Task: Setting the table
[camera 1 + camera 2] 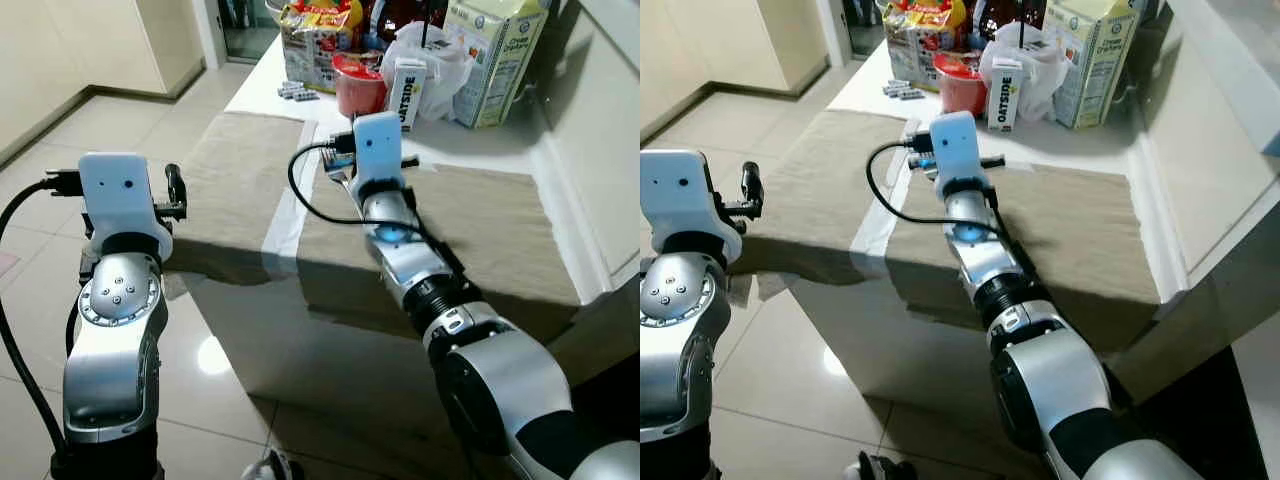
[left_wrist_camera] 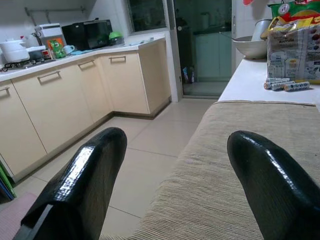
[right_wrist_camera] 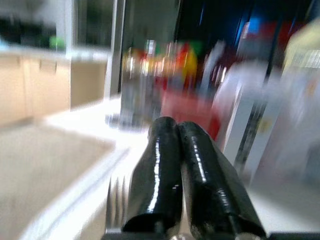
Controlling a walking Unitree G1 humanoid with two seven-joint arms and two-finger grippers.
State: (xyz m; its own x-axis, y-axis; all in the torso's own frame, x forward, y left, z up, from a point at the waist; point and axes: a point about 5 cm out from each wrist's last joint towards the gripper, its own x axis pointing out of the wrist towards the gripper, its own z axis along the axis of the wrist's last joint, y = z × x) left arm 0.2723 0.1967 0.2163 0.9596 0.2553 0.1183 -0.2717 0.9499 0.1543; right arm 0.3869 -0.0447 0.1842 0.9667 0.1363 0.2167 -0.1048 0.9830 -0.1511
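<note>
Two beige placemats lie side by side on the white counter, the left placemat and the right placemat. My right gripper is shut on a silver fork, whose tines show beside the fingers. The fork hovers over the far left corner of the right placemat, close to the white strip between the mats. My left gripper is open and holds nothing. It hangs off the counter at the left placemat's outer edge.
At the counter's far end stand a red cup, a small Oatside carton, a tall carton, a white plastic bag, snack packs and loose batteries. Tiled floor and cream cabinets lie to the left.
</note>
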